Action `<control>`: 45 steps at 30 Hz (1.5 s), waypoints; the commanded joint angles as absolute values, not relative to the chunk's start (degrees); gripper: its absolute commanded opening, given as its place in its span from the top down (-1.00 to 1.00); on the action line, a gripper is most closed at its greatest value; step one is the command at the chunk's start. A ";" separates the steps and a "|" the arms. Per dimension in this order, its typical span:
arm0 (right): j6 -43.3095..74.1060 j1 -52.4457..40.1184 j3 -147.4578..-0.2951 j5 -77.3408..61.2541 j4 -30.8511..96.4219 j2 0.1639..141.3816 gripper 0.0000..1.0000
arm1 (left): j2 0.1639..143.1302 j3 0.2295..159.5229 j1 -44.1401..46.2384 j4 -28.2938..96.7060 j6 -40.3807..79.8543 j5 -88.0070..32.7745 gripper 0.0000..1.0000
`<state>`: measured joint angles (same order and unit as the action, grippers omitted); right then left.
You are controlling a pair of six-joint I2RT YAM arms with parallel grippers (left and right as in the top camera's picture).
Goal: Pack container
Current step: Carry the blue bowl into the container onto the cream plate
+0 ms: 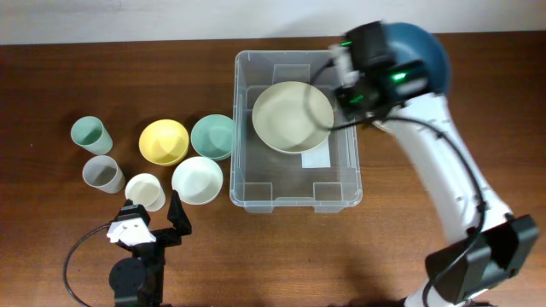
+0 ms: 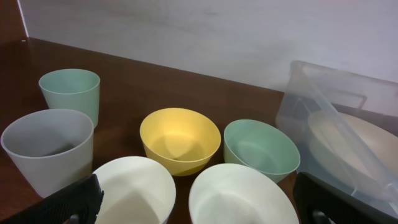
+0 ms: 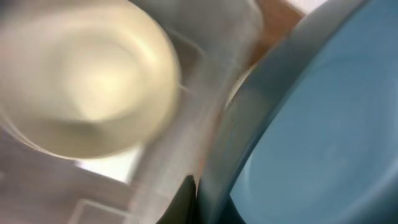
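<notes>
The left gripper [image 1: 152,211], by the tabletop's front edge, gapes wide and empty, the container [image 1: 337,183], mid-tabletop toward the far edge, holds a cream bowl [image 1: 292,117], and over its far right corner the right gripper [image 1: 348,64] is clamped tight on a blue bowl [image 1: 422,47].

We see a robotics test bench, not a home kitchen: a bare dark wooden worktop [image 1: 51,68] against a plain pale wall [image 2: 217,31]. The left arm [image 1: 141,256] and right arm [image 1: 444,170] flank a clear container [image 1: 256,192], with pastel bowls [image 1: 163,141] and cups [image 1: 90,134] to its left.
</notes>
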<state>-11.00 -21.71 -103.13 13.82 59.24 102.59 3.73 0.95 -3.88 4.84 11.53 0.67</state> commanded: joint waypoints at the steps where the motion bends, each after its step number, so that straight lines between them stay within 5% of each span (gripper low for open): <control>1: -12.23 -27.62 -104.03 18.31 56.47 101.67 0.92 | 3.31 0.56 -3.75 4.75 10.59 0.86 -0.99; 29: -23.59 -33.41 -102.50 12.64 49.39 123.83 0.92 | 3.31 0.56 -3.75 4.75 10.59 0.86 -0.99; 30: -23.59 -33.41 -102.59 12.64 49.23 123.79 0.70 | 3.31 0.56 -3.75 4.75 10.59 0.86 -0.99; 32: -23.55 -33.41 -103.13 12.64 49.32 123.68 -0.07 | 3.31 0.56 -3.77 4.75 10.59 0.86 -0.99; 34: -23.53 -33.50 -104.42 12.64 50.17 123.28 -0.35 | 3.31 0.56 -3.75 4.75 10.59 0.86 -0.99; 45: -15.46 -32.27 -116.86 17.37 59.61 113.91 -0.53 | 3.31 0.56 -3.75 4.75 10.59 0.86 -0.99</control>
<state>-19.97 -33.45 -112.51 13.54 57.91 120.90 3.73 0.95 -3.88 4.84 11.53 0.67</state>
